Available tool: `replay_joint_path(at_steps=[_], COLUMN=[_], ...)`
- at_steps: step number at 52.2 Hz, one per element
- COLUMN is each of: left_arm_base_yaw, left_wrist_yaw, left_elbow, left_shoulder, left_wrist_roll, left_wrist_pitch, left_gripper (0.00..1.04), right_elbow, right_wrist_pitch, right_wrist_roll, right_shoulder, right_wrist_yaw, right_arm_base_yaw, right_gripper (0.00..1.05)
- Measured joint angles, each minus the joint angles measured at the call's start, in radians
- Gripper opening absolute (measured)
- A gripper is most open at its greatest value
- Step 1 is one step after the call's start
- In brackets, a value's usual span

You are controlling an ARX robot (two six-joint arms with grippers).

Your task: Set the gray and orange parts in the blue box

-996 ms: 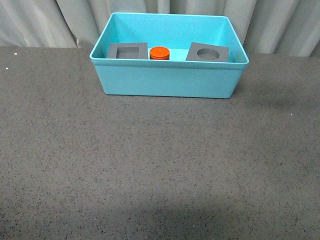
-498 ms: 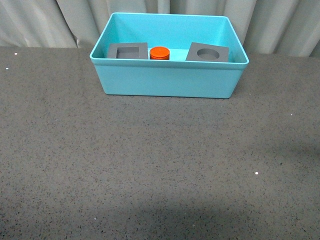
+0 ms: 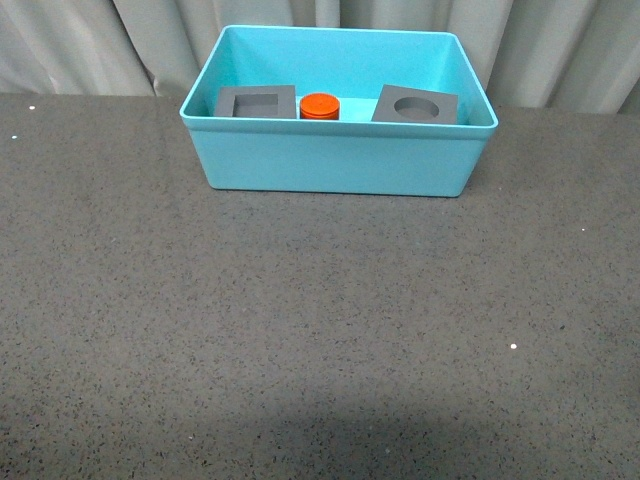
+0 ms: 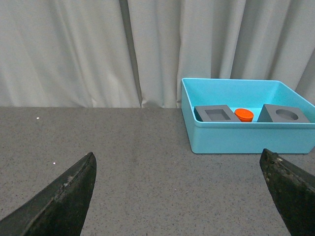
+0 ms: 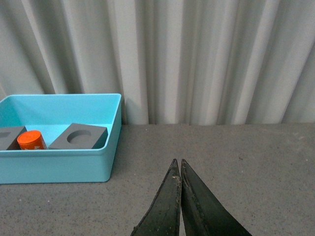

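A dark gray, finely speckled tabletop [image 3: 300,330] is filling most of the front view, with a few tiny white flecks lying scattered across it. A soft shadow is darkening its near edge. Behind the table, a pale gray-white curtain [image 4: 88,49] is hanging in long vertical folds and running across the whole back of the scene; it is meeting the far edge of the surface in every view. The same curtain [image 5: 206,59] is showing deeper pleats in the right wrist view. Even, diffuse light is falling over everything.
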Motion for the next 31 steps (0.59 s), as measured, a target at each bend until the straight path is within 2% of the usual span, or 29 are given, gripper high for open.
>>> replay_joint_path(at_steps=[4, 31], left_arm_base_yaw=[0.000, 0.000], left_wrist_yaw=[0.000, 0.000], left_elbow=[0.000, 0.000], left_shoulder=[0.000, 0.000], left_wrist_roll=[0.000, 0.000], left_wrist_pitch=[0.000, 0.000], left_gripper=[0.98, 0.98], right_elbow=[-0.042, -0.067], right_wrist_pitch=[0.030, -0.280], right_wrist_roll=[0.000, 0.000], right_shoulder=[-0.019, -0.363], right_wrist_yaw=[-0.002, -0.002], right_arm_base_yaw=[0.000, 0.000], right_gripper=[0.00, 0.00])
